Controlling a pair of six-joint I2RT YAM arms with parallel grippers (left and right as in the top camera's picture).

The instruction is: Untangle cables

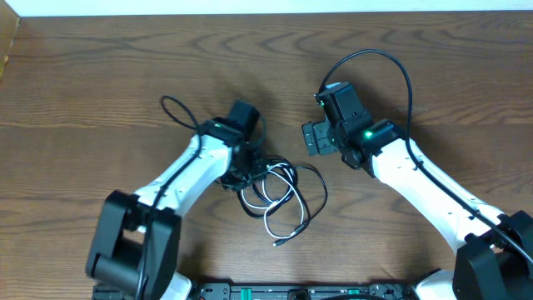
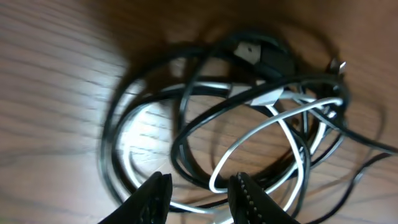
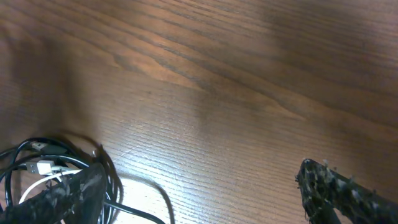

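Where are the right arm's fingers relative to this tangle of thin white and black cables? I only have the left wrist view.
Observer: The right gripper hangs over the bare brown wooden table, to the right of the tangle of thin white and black cables and slightly farther from the base, not touching it.
Operator: Is it holding anything?
Observer: No; its fingers are spread wide with nothing gripped between them.
Operator: Any free end outside my frame?
Observer: Yes, one small plug end lies loose on the side of the pile nearest the robot base.
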